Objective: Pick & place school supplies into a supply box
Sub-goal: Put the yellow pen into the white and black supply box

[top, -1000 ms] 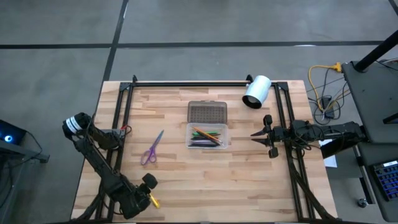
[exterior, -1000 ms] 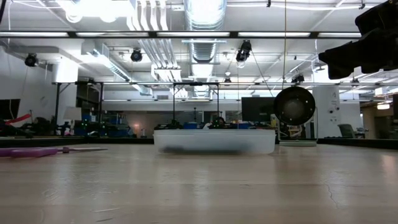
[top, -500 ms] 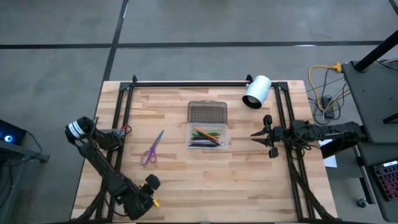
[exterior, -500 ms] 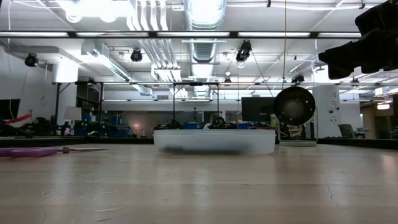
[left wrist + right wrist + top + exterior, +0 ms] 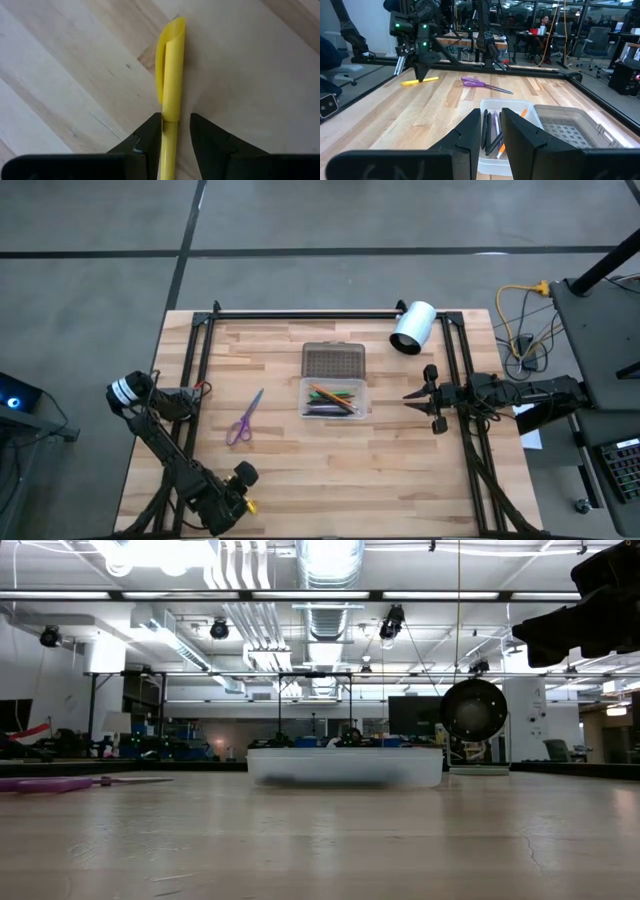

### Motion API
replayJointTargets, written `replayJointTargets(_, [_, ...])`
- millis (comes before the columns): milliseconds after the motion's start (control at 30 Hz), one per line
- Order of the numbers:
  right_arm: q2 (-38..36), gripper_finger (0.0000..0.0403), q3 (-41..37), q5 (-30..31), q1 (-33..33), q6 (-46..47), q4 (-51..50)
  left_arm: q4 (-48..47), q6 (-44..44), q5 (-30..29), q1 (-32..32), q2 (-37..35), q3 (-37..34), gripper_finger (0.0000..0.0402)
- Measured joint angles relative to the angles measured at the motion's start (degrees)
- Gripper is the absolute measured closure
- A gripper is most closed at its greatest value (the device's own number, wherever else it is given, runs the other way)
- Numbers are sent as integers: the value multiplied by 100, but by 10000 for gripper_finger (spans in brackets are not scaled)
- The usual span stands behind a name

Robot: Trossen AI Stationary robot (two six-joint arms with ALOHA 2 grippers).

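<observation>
Straddling yellow pen, left pincer, wrist view

The high view looks straight down on the whole table, with the box near its middle. The low view sits at tabletop height, facing level across to the box and the room behind. The left wrist view looks close down at a yellow pen. The right wrist view faces across the box toward that pen.
</observation>
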Motion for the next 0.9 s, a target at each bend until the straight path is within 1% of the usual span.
replayJointTargets(233, [0,335,0,1,-2,0,2,-48,79,-4,1,36,79,313])
replayJointTargets(900, [0,335,0,2,0,0,2,203,210,-138,34,39,82,313])
